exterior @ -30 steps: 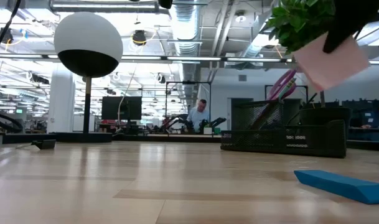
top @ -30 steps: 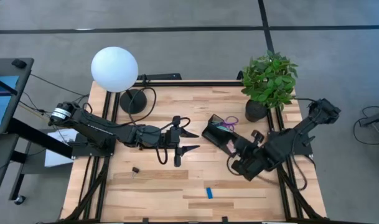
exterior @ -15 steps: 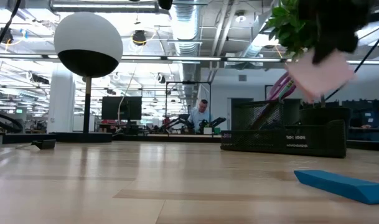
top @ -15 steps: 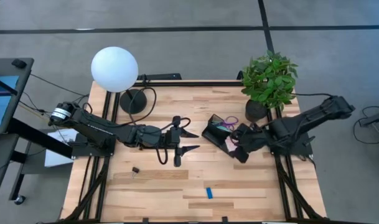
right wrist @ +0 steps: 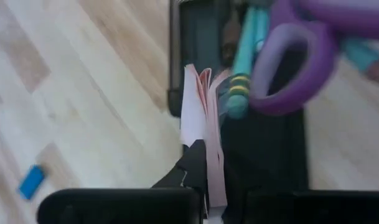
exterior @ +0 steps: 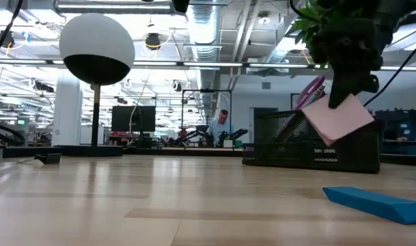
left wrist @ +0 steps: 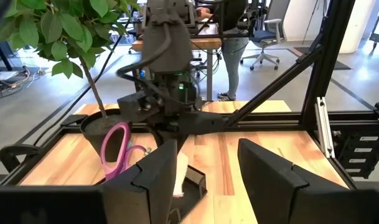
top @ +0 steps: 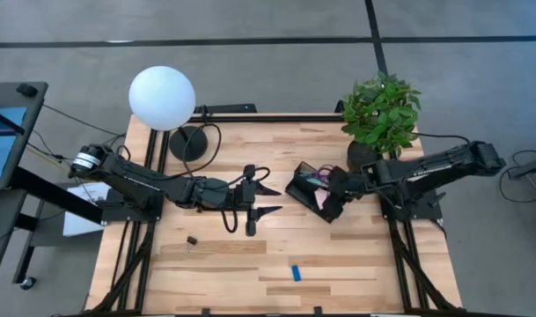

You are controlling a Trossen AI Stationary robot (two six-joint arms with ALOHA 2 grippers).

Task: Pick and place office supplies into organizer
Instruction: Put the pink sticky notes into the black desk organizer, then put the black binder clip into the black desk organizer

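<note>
We see the right gripper point(top: 331, 195) pinching the pink packet point(exterior: 336, 117) on edge, tilted, over the organizer point(exterior: 310, 147); the left gripper point(top: 266, 200) hangs open at mid-table.

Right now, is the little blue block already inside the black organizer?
No, the blue block lies on the bare table, apart from the organizer.
</note>
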